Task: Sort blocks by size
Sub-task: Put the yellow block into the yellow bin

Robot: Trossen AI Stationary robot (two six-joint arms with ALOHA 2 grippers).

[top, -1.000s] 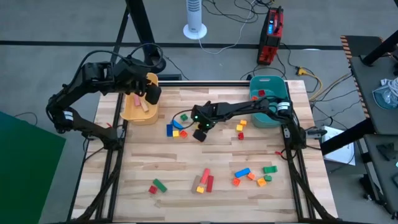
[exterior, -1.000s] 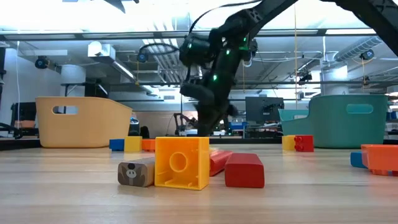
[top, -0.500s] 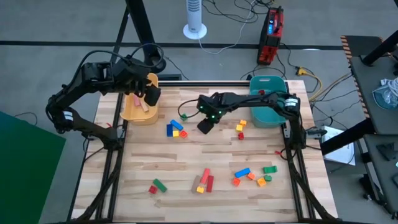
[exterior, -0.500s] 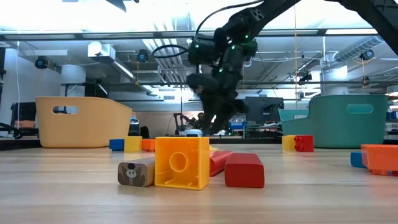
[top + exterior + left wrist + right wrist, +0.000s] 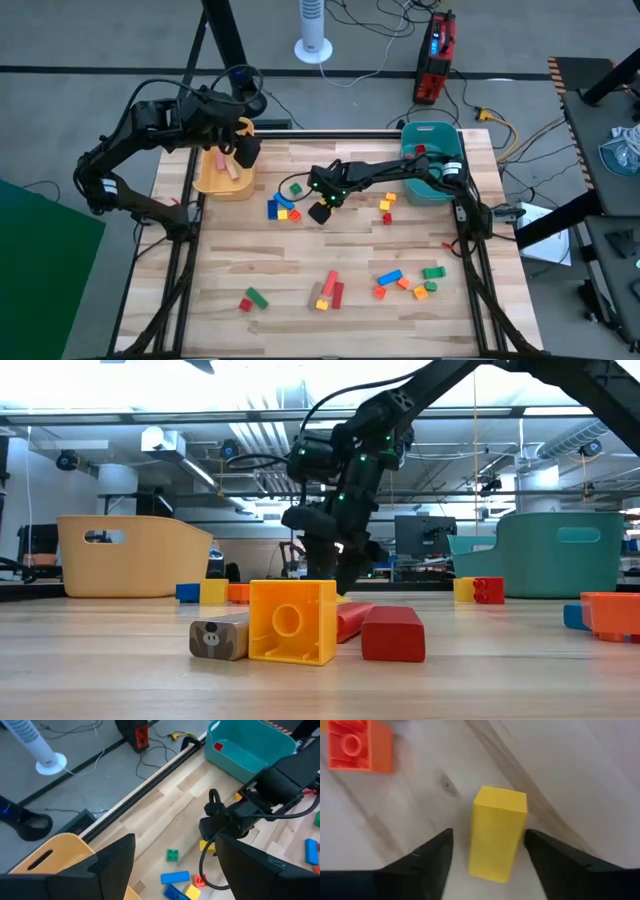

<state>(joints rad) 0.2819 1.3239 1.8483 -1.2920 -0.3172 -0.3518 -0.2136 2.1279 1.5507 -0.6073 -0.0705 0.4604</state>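
While the wooden counter (image 5: 230, 270) carries blocks scattered across it, the yellow bin (image 5: 216, 180) sits at its far left corner and the teal bin (image 5: 432, 185) at the far right. The left hand (image 5: 243, 150) hangs over the yellow bin, fingers spread and empty. The right hand (image 5: 321, 210) is down low near the counter's middle, fingers open either side of a yellow block (image 5: 498, 840) lying on the wood, not squeezing it. An orange block (image 5: 360, 745) lies just beyond. A green block (image 5: 296, 187) lies near the blue, yellow and red cluster (image 5: 282, 208). More blocks lie along the near edge (image 5: 405, 280).
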